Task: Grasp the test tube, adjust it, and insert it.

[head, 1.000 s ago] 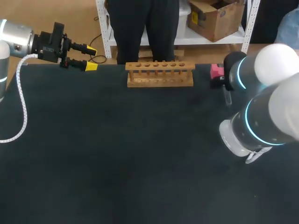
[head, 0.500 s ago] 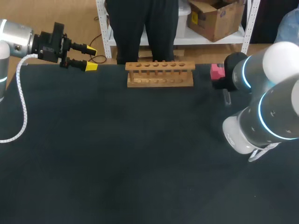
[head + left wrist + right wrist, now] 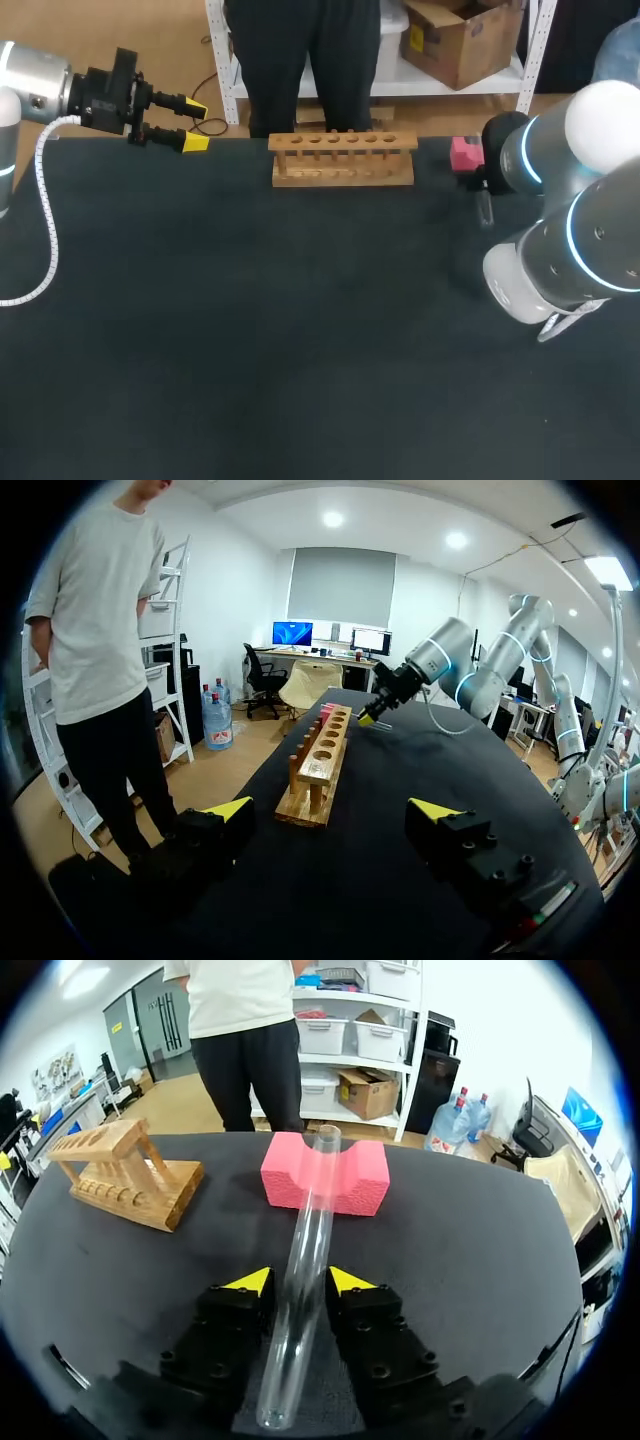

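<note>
I am working the right gripper point(image 3: 298, 1282) now, and its two yellow fingers are closing on the tube point(image 3: 300, 1260) from both sides, so I am judging it not yet clamped. The tube is pointing out ahead of the fingers, with its open mouth over the dip in the pink block point(image 3: 325, 1172) and its round end back near the wrist. In the head view the tube point(image 3: 485, 208) is showing as a thin clear stick at the right of the frame, just below the block point(image 3: 464, 153).

The left gripper point(image 3: 195, 124) is waiting in the upper left of the frame with its fingers wide apart, holding nothing. The rack point(image 3: 342, 158) is sitting at the upper middle, well apart from both grippers.

I am thinking the grab is still under way and the fixing-up part is next. To do it well I am going slow — glass is slippery, so I am going to squeeze just enough and no harder. I am going to lift the tube clear of the block before I turn it, so the mouth is not bumping the foam. I am aiming to get the round end pointing down and the tube standing straight. The fingers are sitting around the middle of the tube, so a good length at the round end may poke out to go into a hole. I am guessing a pass to the left gripper could help here.
</note>
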`<act>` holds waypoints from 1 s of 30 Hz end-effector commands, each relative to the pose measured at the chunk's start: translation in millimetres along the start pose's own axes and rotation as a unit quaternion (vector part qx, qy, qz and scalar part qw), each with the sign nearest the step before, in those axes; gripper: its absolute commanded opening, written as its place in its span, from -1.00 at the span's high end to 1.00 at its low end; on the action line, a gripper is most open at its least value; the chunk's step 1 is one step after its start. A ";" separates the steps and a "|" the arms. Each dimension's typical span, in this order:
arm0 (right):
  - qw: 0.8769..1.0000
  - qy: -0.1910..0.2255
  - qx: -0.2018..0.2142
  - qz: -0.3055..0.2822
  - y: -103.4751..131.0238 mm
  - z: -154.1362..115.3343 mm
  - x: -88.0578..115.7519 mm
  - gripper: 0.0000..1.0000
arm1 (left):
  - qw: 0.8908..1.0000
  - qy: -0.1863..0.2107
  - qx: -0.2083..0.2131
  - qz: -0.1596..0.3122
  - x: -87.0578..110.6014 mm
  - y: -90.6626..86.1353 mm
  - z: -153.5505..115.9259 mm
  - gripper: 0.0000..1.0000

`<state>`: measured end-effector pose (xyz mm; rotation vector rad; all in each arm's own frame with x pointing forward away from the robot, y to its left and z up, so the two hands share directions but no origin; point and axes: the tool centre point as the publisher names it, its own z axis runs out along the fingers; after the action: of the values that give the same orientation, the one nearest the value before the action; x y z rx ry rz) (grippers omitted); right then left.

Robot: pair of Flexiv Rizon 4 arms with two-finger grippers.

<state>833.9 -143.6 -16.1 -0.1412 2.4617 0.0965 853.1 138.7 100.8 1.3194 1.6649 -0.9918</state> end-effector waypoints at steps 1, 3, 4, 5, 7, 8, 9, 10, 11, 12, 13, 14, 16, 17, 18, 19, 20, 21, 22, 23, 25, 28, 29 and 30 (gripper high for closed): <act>1.000 0.004 0.007 0.002 2.4 0.0 -1.4 0.39 | 1.000 0.000 -0.004 0.001 0.3 -3.1 0.2 -1.00; 1.000 0.005 0.011 0.004 2.6 0.2 -1.1 0.51 | 1.000 0.000 -0.004 0.001 0.3 -3.1 0.2 -1.00; 1.000 0.006 0.012 0.005 2.6 0.2 -1.0 0.55 | 1.000 0.000 -0.004 0.001 0.3 -3.1 0.2 -1.00; 1.000 0.006 0.014 0.007 2.6 0.2 -0.9 0.59 | 1.000 0.000 -0.004 0.001 0.3 -3.1 0.2 -1.00; 1.000 0.006 0.016 0.008 2.6 0.3 -0.8 0.73 | 1.000 0.000 -0.004 0.001 0.3 -3.1 0.2 -1.00; 1.000 0.007 0.017 0.009 2.6 0.2 -0.6 0.79 | 1.000 0.000 -0.004 0.001 0.3 -3.1 0.2 -1.00; 1.000 0.007 0.018 0.010 2.3 0.2 -0.3 0.98 | 1.000 0.000 -0.004 0.001 0.3 -3.1 0.2 -1.00; 1.000 0.007 0.019 0.011 2.1 0.1 0.1 1.00 | 1.000 0.000 -0.004 0.001 0.3 -3.1 0.2 -1.00; 1.000 0.008 0.020 0.012 1.8 -0.1 0.4 1.00 | 1.000 0.000 -0.004 0.001 0.3 -3.1 0.2 -1.00; 1.000 0.008 0.020 0.012 1.6 -0.2 0.7 1.00 | 1.000 0.000 -0.004 0.001 0.3 -3.1 0.2 -1.00; 1.000 0.010 0.023 0.014 1.1 -0.7 1.2 1.00 | 1.000 0.000 -0.004 0.001 0.3 -3.1 0.2 -1.00; 1.000 0.011 0.024 0.015 0.6 -1.1 1.7 1.00 | 1.000 0.000 -0.004 0.001 0.3 -3.1 0.2 -1.00; 0.999 0.012 0.028 0.019 -0.5 -1.8 2.3 1.00 | 1.000 0.000 -0.004 0.001 0.3 -3.1 0.2 -1.00; 0.999 0.012 0.030 0.021 -1.0 -2.1 2.6 1.00 | 1.000 0.000 -0.004 0.001 0.3 -3.1 0.2 -1.00; 0.999 0.012 0.033 0.023 -1.5 -2.4 2.7 1.00 | 1.000 0.000 -0.004 0.001 0.3 -3.1 0.2 -1.00; 0.999 0.011 0.035 0.025 -2.0 -2.7 2.8 1.00 | 1.000 0.000 -0.004 0.001 0.3 -3.1 0.2 -1.00; 0.999 0.011 0.036 0.027 -2.4 -3.3 2.6 1.00 | 1.000 0.000 -0.004 0.001 0.3 -3.1 0.2 -1.00; 0.999 0.010 0.039 0.029 -2.6 -4.0 2.4 1.00 | 1.000 0.000 -0.004 0.001 0.3 -3.1 0.2 -1.00; 0.999 0.008 0.042 0.031 -2.8 -5.1 1.9 1.00 | 1.000 0.000 -0.004 0.001 0.3 -3.1 0.2 -1.00; 0.999 0.007 0.044 0.032 -2.7 -6.4 1.3 1.00 | 1.000 0.000 -0.004 0.001 0.3 -3.1 0.2 -1.00; 0.998 0.005 0.049 0.035 -1.8 -9.3 0.1 1.00 | 1.000 0.000 -0.004 0.001 0.3 -3.1 0.2 -1.00; 0.998 0.003 0.052 0.037 0.1 -14.2 -1.7 1.00 | 1.000 0.000 -0.004 0.001 0.3 -3.1 0.2 -1.00; 0.998 0.003 0.054 0.037 0.4 -15.2 -1.9 1.00 | 1.000 0.000 -0.004 0.001 0.3 -3.1 0.2 -1.00; 0.998 0.003 0.057 0.040 0.6 -16.5 -2.1 1.00 | 1.000 0.000 -0.004 0.001 0.3 -3.1 0.2 -1.00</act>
<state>832.4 -147.9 -6.8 -0.0112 2.4796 0.0285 853.1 138.7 100.8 1.3194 1.6649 -0.9918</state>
